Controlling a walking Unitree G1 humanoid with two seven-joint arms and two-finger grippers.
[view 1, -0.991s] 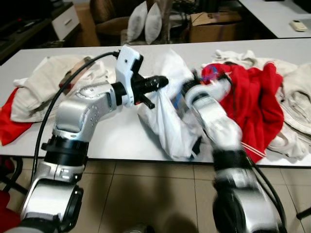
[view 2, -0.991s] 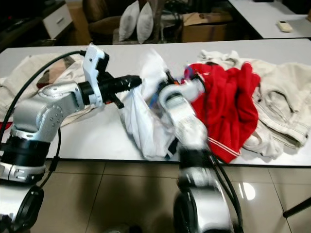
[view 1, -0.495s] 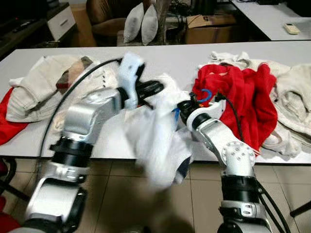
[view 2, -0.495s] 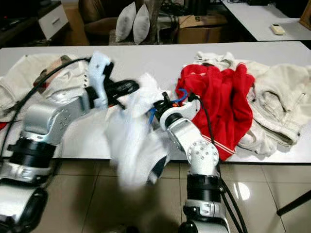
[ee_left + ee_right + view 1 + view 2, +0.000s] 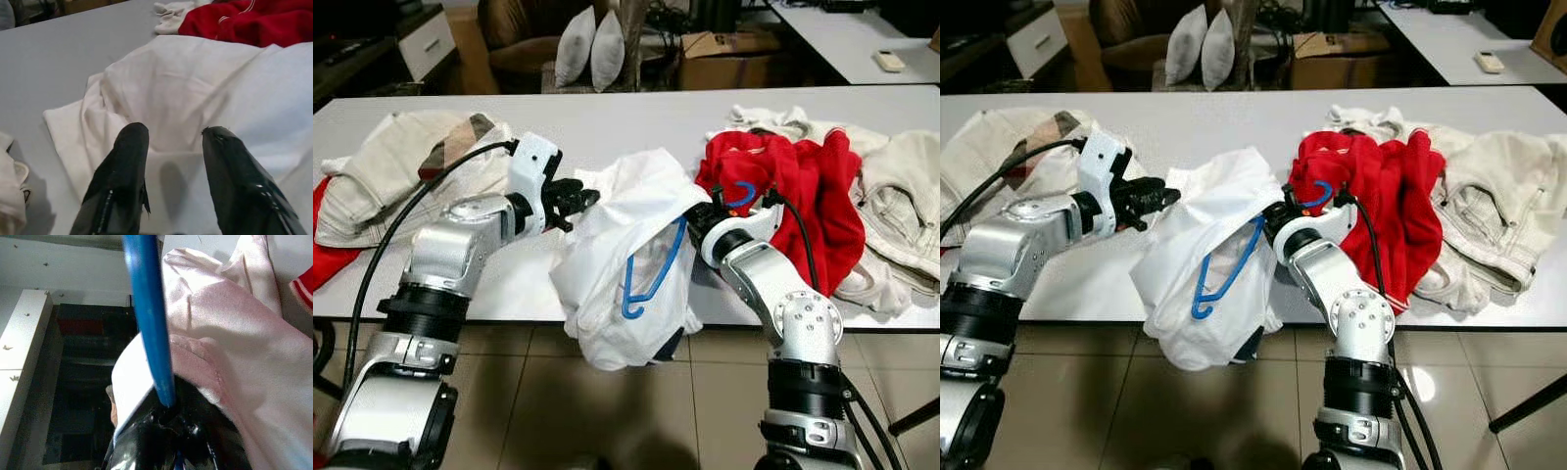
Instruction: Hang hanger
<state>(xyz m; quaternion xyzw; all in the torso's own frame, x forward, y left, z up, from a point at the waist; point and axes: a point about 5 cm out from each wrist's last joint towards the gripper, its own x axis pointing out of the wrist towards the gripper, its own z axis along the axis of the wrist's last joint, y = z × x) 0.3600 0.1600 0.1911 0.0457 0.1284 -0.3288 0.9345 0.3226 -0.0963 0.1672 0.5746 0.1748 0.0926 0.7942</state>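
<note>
Garment and hanger are held up together: the white shirt [image 5: 626, 264], which a second ago was already up between the grippers, now droops over the near edge of the white table [image 5: 607, 122] at centre frame, with the blue hanger [image 5: 653, 271] showing inside its opening. The right gripper [image 5: 697, 217], just right of centre, is clamped on the hanger's bar, cloth pinched in with it, as its wrist view shows. The left gripper [image 5: 576, 196], left of centre, has slid to the shirt's upper edge; its fingers [image 5: 122, 166] stand apart over the fabric, touching it but not visibly squeezing. Half a second ago the shirt was a swinging blur; now it hangs sharp. The hanger appears partly threaded, so seating the shoulders likely comes next. Red clothing [image 5: 803, 186] lies heaped at right, cream clothes [image 5: 401, 162] at upper left.
</note>
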